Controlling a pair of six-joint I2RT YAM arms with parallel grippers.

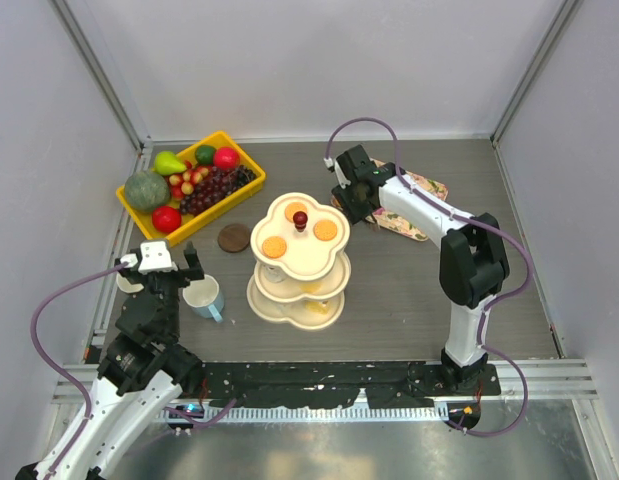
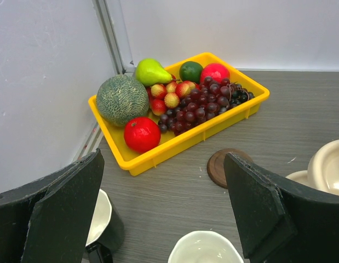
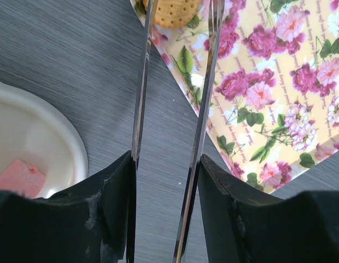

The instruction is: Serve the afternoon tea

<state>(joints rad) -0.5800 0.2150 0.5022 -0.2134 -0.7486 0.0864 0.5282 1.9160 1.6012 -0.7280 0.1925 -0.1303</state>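
The cream three-tier stand (image 1: 311,262) with its red knob (image 1: 300,217) stands mid-table, with round orange biscuits (image 1: 274,246) on the top tier. My left gripper (image 1: 177,268) is open and empty above the pale blue mug (image 1: 204,296), whose rim shows in the left wrist view (image 2: 205,249) below the gripper (image 2: 162,160). The dark mug (image 2: 106,219) stands just left of it. My right gripper (image 3: 166,159) holds metal tongs (image 3: 141,82), whose blades reach round a biscuit (image 3: 170,12) on the floral tray (image 3: 279,98). A pink pastry (image 3: 18,178) lies on a stand tier (image 3: 65,137).
A yellow bin of fruit (image 1: 234,200) stands at the back left. A round brown coaster (image 1: 234,237) lies between the bin and the stand. The floral tray (image 1: 427,185) lies at the back right under the right arm. Grey walls close in the table.
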